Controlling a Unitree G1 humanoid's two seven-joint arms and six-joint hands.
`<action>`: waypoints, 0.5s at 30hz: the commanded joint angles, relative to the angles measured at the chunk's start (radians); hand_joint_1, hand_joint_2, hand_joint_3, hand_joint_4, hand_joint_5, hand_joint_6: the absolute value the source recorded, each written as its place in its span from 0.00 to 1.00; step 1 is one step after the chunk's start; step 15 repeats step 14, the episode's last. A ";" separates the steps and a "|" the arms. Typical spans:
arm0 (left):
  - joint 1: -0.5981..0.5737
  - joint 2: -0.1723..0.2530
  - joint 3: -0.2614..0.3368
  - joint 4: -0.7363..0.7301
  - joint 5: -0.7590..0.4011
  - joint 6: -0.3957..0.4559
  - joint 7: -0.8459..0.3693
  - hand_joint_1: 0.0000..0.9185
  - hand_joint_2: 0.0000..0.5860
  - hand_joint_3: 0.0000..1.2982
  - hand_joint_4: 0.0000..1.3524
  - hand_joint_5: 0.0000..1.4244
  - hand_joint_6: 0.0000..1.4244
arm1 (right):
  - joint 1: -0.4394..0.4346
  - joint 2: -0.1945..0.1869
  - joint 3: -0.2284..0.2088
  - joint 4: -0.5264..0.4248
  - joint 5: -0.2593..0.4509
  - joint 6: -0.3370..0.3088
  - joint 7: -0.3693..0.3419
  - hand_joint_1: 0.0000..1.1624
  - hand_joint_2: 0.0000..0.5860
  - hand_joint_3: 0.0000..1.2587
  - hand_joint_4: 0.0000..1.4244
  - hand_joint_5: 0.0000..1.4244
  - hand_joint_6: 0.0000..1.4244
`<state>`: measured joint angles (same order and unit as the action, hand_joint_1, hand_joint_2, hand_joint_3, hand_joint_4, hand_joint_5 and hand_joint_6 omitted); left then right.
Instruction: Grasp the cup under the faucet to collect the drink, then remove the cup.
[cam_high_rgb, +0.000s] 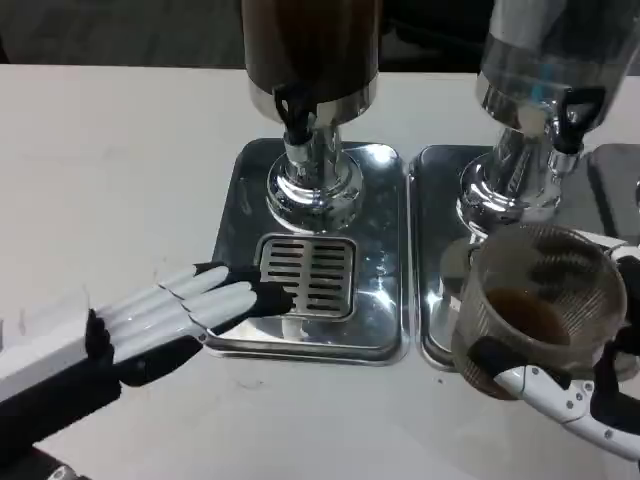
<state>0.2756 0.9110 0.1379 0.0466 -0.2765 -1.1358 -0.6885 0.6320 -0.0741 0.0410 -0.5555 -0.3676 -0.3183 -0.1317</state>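
Observation:
A clear ribbed cup with brown drink in its bottom hangs at the right, over the near edge of the right drip tray. My right hand grips it from below and behind, a dark fingertip pressed on its near wall. The dark drink dispenser stands at the back centre, its black faucet above the grille of the left drip tray. My left hand is held level above the table with fingers straight and holds nothing; its fingertips reach the left tray's near left edge.
A second dispenser with a clear tank and black tap stands over the right tray, just behind the cup. White table stretches to the left and along the front.

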 joint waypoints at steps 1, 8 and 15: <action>0.005 0.010 0.005 -0.013 -0.012 0.004 -0.008 0.00 0.21 0.04 0.00 0.00 0.00 | -0.012 0.006 -0.006 -0.019 0.018 -0.027 -0.003 0.91 0.24 0.77 0.72 0.80 0.98; 0.005 0.008 0.007 -0.015 -0.012 0.010 -0.007 0.00 0.21 0.04 0.00 0.00 0.00 | -0.019 0.005 -0.005 -0.018 0.019 -0.025 -0.001 0.91 0.25 0.78 0.72 0.81 0.98; 0.006 0.005 0.001 -0.016 -0.010 0.015 -0.009 0.00 0.21 0.04 0.00 0.00 0.00 | -0.024 0.006 -0.004 -0.012 0.017 -0.026 -0.003 0.91 0.25 0.78 0.72 0.81 0.98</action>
